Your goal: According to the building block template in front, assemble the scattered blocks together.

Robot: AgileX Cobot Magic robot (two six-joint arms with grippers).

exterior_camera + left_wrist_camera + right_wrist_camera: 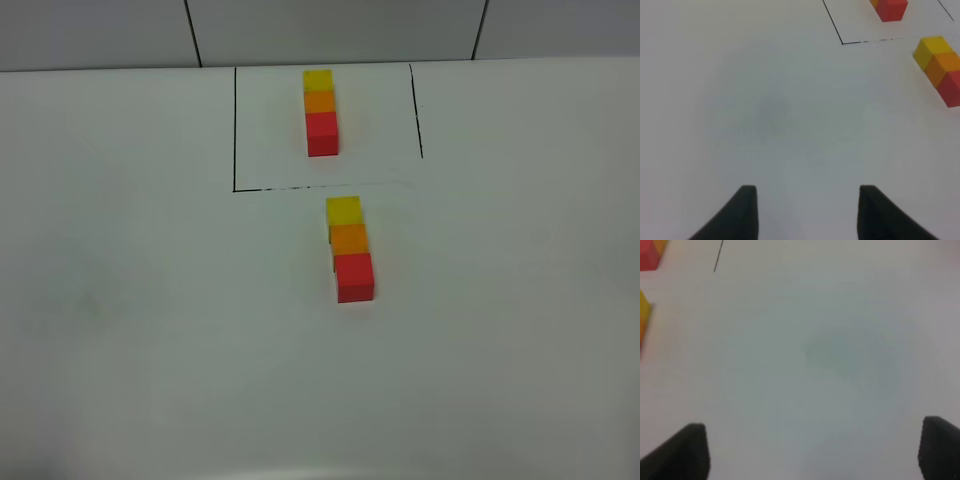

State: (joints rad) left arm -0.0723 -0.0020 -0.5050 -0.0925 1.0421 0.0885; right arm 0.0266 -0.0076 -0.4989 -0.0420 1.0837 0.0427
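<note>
On the white worktop (120, 300), the building block template (321, 112), a yellow, orange and red row, sits inside a thin black drawn frame (235, 130) at the far edge. Just outside that frame, the scattered blocks (349, 249) lie touching in one straight row, yellow block (344, 210) nearest the frame, orange block (349, 239) in the middle, red block (354, 276) last, matching the template's order. The left gripper (802, 212) and right gripper (812, 452) each hover with jaws spread, grasping nothing, well apart from both rows.
</note>
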